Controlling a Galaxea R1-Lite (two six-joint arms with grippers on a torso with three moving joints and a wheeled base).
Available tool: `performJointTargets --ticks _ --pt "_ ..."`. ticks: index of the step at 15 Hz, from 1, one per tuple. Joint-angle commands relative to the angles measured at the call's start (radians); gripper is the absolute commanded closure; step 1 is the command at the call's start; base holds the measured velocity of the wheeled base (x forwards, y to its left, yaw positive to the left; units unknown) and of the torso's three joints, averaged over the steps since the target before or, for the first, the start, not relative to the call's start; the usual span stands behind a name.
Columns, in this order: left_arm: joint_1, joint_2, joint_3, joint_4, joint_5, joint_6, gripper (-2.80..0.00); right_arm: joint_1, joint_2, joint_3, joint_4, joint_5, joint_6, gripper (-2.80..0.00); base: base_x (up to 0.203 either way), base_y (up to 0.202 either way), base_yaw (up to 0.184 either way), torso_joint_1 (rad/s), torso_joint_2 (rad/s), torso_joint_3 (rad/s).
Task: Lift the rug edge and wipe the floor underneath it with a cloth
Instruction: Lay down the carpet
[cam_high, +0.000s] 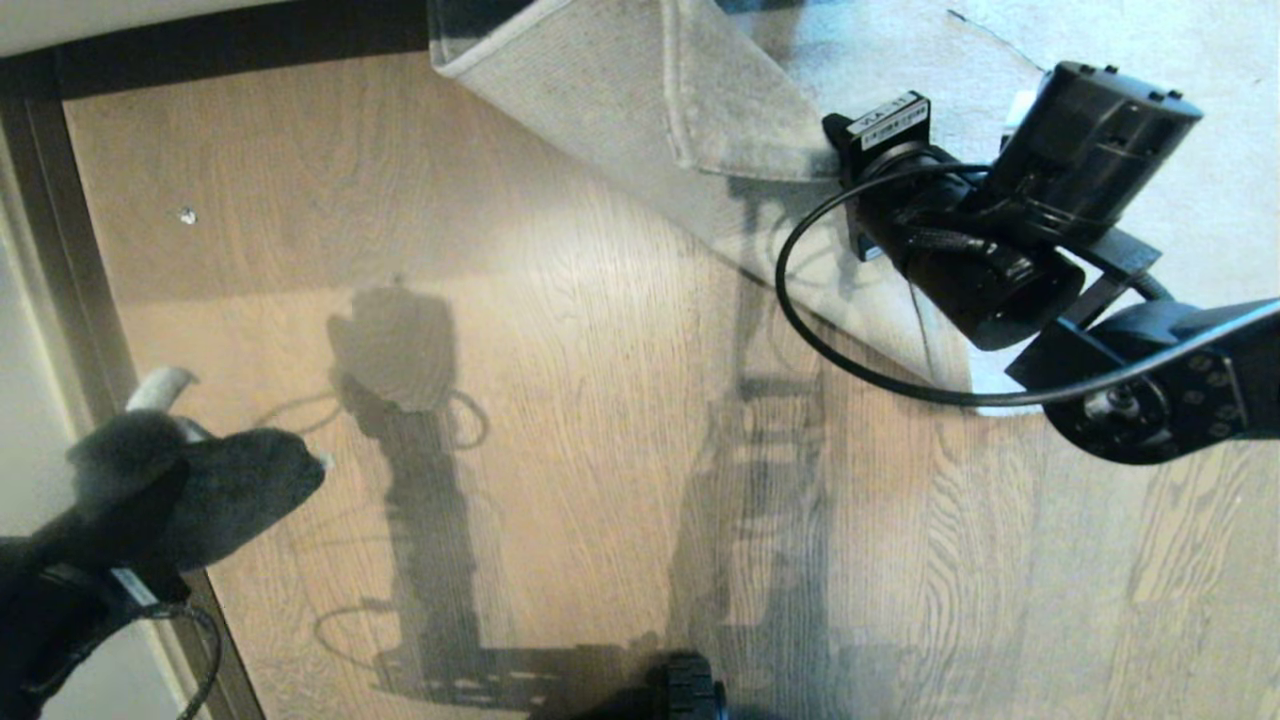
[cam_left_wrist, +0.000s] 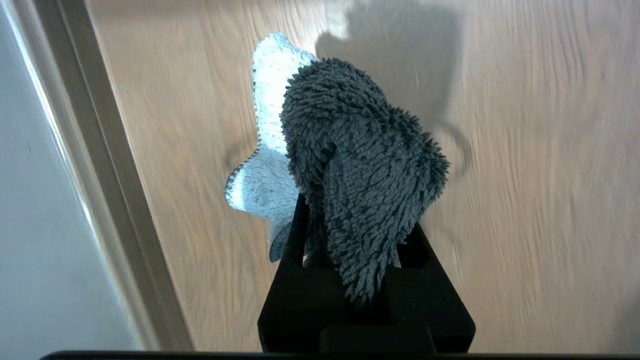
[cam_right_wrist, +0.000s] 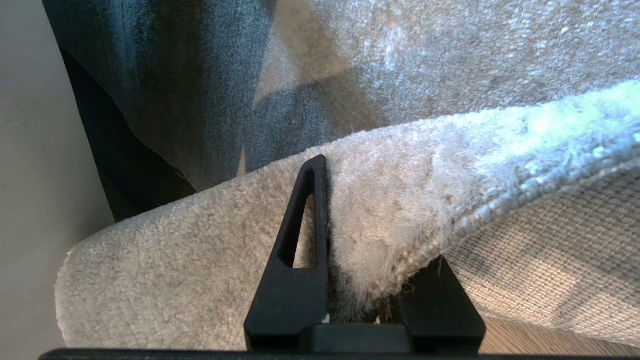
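Observation:
The rug edge (cam_high: 700, 120) is lifted and folded back at the top centre, showing its paler woven backing (cam_right_wrist: 560, 260). My right gripper (cam_right_wrist: 367, 225) is shut on that raised border, one finger (cam_right_wrist: 300, 260) on the pile side and the other beneath. At the lower left, above the floor (cam_high: 600, 400), my left gripper (cam_left_wrist: 357, 225) is shut on the cloth (cam_high: 200, 490). The cloth is a fuzzy dark grey rag (cam_left_wrist: 360, 150) with a pale underside, bunched up between the fingers and hiding their tips. Bare wood-grain planks lie between the cloth and the lifted rug.
A dark skirting strip (cam_high: 60, 250) and a pale wall (cam_high: 20, 420) run along the left side. A small white speck (cam_high: 187, 215) lies on the planks. The right arm's cable (cam_high: 800, 300) loops over the rug border. A black part of my base (cam_high: 690, 690) shows at the bottom.

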Motion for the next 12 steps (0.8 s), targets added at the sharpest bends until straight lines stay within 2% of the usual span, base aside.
performJointTargets --ticks 1,7,10,11,12 --pt "0.000 -0.183 0.001 0.195 -0.032 -0.003 0.00 0.001 0.000 0.000 -0.005 -0.003 0.005 0.00 0.000 0.000 0.000 0.000 0.00 0.000" --pt "-0.001 -0.587 0.001 0.744 -0.135 -0.009 0.00 0.001 0.001 0.001 -0.006 -0.003 -0.026 0.00 0.000 0.000 0.000 0.000 0.00 0.000" --pt "0.002 -0.817 0.001 0.998 -0.171 -0.009 0.00 0.001 0.006 0.022 -0.071 0.001 -0.028 0.00 0.000 0.000 0.000 0.000 0.00 0.000" --pt "0.012 -0.854 0.001 1.067 -0.181 -0.011 0.00 0.002 0.004 0.033 -0.090 0.003 -0.030 0.00 0.000 0.000 0.000 0.000 0.00 0.000" --pt "0.023 -0.873 0.001 1.089 -0.185 -0.022 0.00 0.002 0.004 0.040 -0.095 0.003 -0.030 0.00 0.000 0.000 0.000 0.000 0.00 0.000"
